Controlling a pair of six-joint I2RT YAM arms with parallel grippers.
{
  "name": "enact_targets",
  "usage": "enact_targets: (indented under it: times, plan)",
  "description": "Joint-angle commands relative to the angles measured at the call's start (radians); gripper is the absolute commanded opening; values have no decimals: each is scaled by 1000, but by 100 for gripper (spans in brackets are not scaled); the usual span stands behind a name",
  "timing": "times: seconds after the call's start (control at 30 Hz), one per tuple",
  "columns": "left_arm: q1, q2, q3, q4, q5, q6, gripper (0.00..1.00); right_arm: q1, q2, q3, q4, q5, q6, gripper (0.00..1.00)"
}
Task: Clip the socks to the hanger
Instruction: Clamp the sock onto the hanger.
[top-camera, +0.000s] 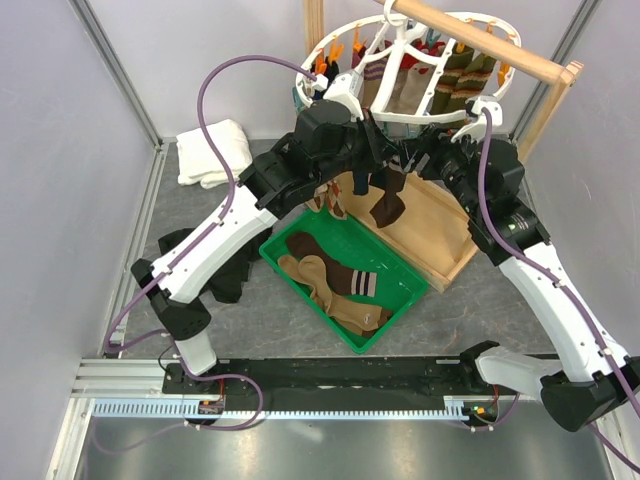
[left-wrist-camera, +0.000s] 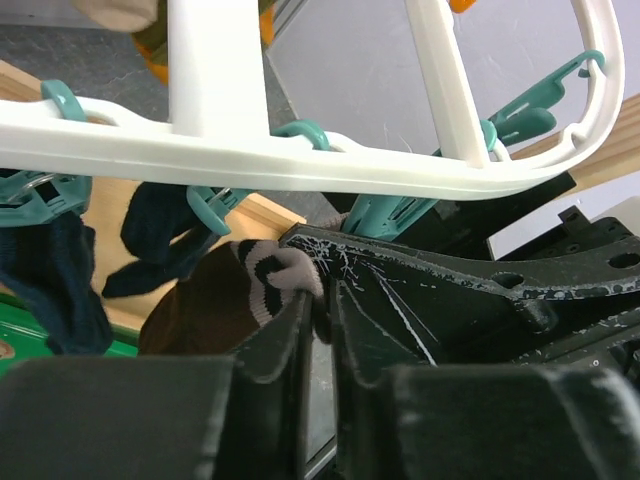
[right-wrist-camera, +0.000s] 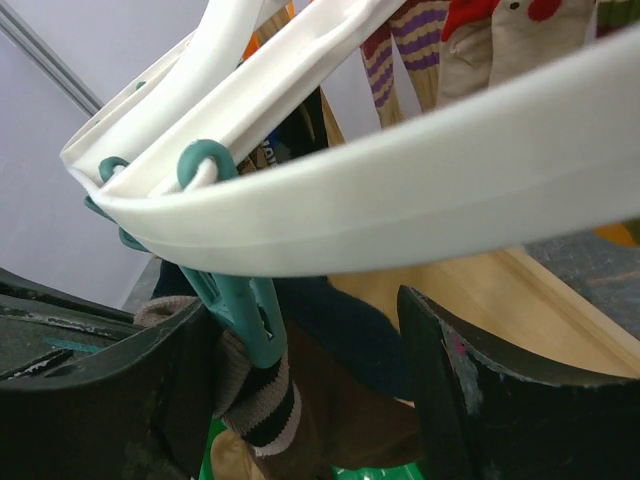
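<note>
The white oval hanger (top-camera: 400, 117) hangs from a wooden rail, with several socks clipped at its far side. My left gripper (top-camera: 372, 152) is shut on the striped cuff of a dark brown sock (top-camera: 388, 205), held up under the hanger's near rim (left-wrist-camera: 300, 165). In the left wrist view the cuff (left-wrist-camera: 270, 280) sits at my fingertips (left-wrist-camera: 300, 310). My right gripper (right-wrist-camera: 310, 380) is open, its jaws on either side of a teal clip (right-wrist-camera: 245, 310) whose lower end meets the same cuff (right-wrist-camera: 255, 400). Navy socks (left-wrist-camera: 50, 280) hang from nearby teal clips.
A green bin (top-camera: 425, 285) below holds tan socks (top-camera: 345, 305) and a brown striped sock (top-camera: 352, 280). A wooden tray (top-camera: 440, 235) lies under the hanger. A white towel (top-camera: 212, 150) lies at the back left. A black cloth heap (top-camera: 228, 280) lies left of the bin.
</note>
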Motion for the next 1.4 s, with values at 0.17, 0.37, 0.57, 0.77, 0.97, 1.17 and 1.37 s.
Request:
enact_targets:
  times: [0.17,0.37,0.57,0.77,0.97,1.17,1.37]
  plan:
    - [0,-104,-117,179,-29,12,49,17,-61,80,-42,-105,10,84]
    - [-2,-202,-247,291,-64,68,65,16,-61,135,-57,-200,12,90]
    - [-2,-304,-420,466,-87,165,73,17,-43,178,-71,-284,21,94]
    - [-2,-472,-690,722,-93,349,81,17,-49,252,-186,-211,-86,93]
    - [-2,-553,-853,822,-98,525,82,14,-39,350,-327,-71,-241,92]
    - [-2,-477,-861,828,-98,553,86,17,-42,416,-395,103,-348,92]
    - [-2,-386,-833,828,-220,584,87,17,-44,416,-401,234,-420,90]
